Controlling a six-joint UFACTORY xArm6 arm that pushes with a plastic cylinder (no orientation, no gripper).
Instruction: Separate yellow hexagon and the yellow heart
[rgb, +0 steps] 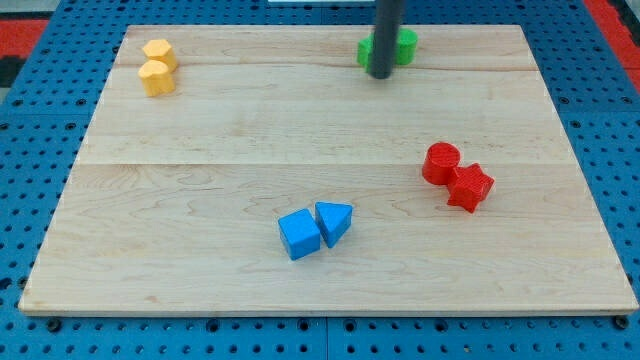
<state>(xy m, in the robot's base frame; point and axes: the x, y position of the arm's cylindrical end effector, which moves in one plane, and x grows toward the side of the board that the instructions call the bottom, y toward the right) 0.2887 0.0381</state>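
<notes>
The yellow hexagon (159, 52) sits at the view's top left corner of the wooden board (200, 150). The yellow heart (157, 78) lies just below it, touching it. My tip (381, 73) is near the view's top, right of centre, far to the right of both yellow blocks. The rod stands in front of the green blocks (402, 45) and partly hides them.
A red cylinder (440, 163) and a red star (470, 187) touch at the view's right. A blue cube (299, 235) and a blue triangle (334, 221) touch near the view's bottom centre. A blue pegboard (40, 140) surrounds the board.
</notes>
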